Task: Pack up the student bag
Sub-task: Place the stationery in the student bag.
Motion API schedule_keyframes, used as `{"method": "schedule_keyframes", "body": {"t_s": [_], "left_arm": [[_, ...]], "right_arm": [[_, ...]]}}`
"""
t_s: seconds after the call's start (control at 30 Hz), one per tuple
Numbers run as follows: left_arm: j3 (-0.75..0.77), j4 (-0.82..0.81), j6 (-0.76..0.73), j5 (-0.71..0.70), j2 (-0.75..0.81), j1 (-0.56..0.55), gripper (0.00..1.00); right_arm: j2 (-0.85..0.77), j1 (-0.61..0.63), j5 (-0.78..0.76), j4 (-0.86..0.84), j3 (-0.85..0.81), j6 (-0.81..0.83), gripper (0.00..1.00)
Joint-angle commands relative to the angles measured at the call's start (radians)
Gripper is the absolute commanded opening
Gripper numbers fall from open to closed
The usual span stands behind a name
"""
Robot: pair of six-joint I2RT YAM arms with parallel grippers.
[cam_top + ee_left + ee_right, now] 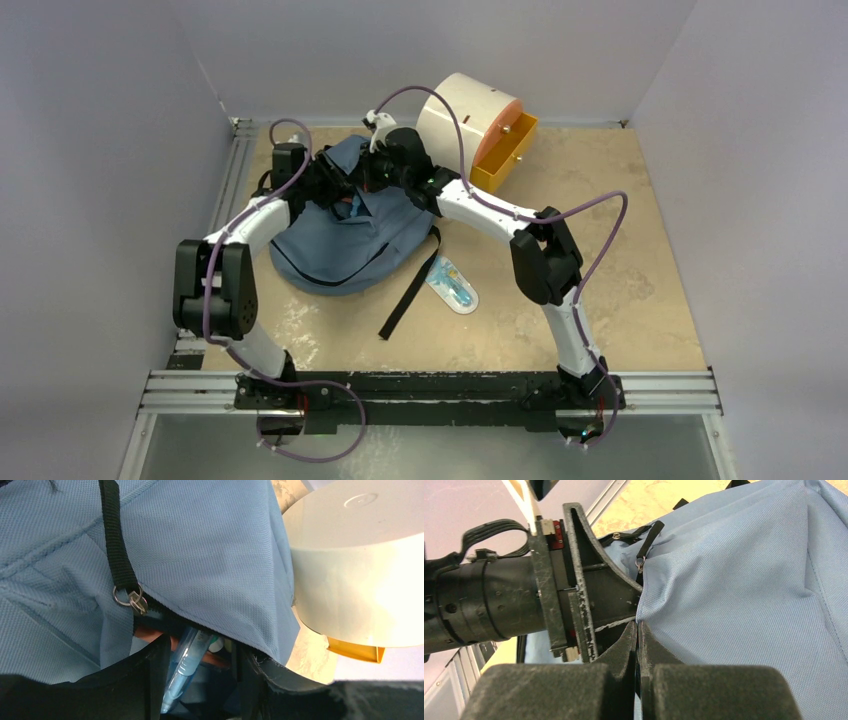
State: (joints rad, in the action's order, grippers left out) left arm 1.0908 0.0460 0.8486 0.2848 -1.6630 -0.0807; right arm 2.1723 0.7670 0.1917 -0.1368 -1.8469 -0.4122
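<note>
The beige desk (620, 300) carries everything. On its far left part lies the student bag (335, 250), the biggest soft thing there. Its long axis runs from the near side towards the far wall, leaning a little to the left. The rounded closed end points back at the arm bases, and the open mouth points to the far wall, where both arms meet. A loose black strap (408, 292) trails from the bag's right side towards the near left.

Just beyond the bag's far right corner a cream cylindrical cabinet (460, 110) lies on its side, its orange drawer (508, 150) pulled out.

The right end effector (638, 630) has its jaws pressed fully together on the edge of the bag's blue fabric at the mouth, pinching it. The left end effector (200, 649) sits at the same opening with its jaws parted, tips inside the dark mouth. A clear, blue-tinted pen-like tube (186, 660) lies in the gap between them (whether either finger touches it, I cannot tell).

On the desk to the right of the strap, apart from the bag, lies a small clear packet (452, 287) with something blue inside.

A metal zipper pull (131, 597) hangs on a black tab at the lip of the mouth, just above the left jaws.
</note>
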Motion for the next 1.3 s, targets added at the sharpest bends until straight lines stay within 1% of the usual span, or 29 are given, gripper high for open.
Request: {"method": "schedule_keyframes", "body": {"t_s": [0.0, 0.27, 0.4, 0.53, 0.67, 0.7, 0.8, 0.9, 1.13, 1.27], "left_arm": [[-0.009, -0.048, -0.030, 0.024, 0.112, 0.001, 0.47], [-0.105, 0.067, -0.105, 0.035, 0.311, 0.001, 0.48], [-0.149, 0.143, -0.151, -0.040, 0.395, 0.009, 0.47], [-0.172, 0.193, -0.191, -0.094, 0.430, 0.047, 0.47], [-0.159, 0.203, -0.221, -0.110, 0.399, 0.079, 0.47], [-0.153, 0.199, -0.221, -0.106, 0.383, 0.107, 0.47], [-0.134, 0.180, -0.190, -0.048, 0.323, 0.163, 0.47], [-0.121, 0.135, -0.146, 0.010, 0.270, 0.196, 0.47], [-0.072, 0.051, -0.099, 0.054, 0.181, 0.204, 0.47], [-0.056, 0.031, -0.080, 0.059, 0.154, 0.208, 0.47]], "right_arm": [[-0.069, 0.033, 0.058, -0.056, -0.015, -0.029, 0.00], [-0.069, 0.032, 0.054, -0.026, -0.021, 0.004, 0.00], [-0.065, 0.032, 0.035, -0.025, -0.020, 0.012, 0.00], [-0.057, 0.032, 0.014, -0.024, -0.019, 0.021, 0.00], [-0.053, 0.034, 0.025, -0.023, -0.016, 0.026, 0.00], [-0.049, 0.034, 0.030, -0.022, -0.014, 0.028, 0.00], [-0.041, 0.040, 0.040, -0.008, -0.015, 0.047, 0.00], [-0.034, 0.053, 0.033, 0.007, -0.008, 0.068, 0.00], [-0.022, 0.082, -0.007, 0.026, 0.025, 0.120, 0.00], [-0.015, 0.089, -0.029, 0.030, 0.047, 0.144, 0.00]]}}
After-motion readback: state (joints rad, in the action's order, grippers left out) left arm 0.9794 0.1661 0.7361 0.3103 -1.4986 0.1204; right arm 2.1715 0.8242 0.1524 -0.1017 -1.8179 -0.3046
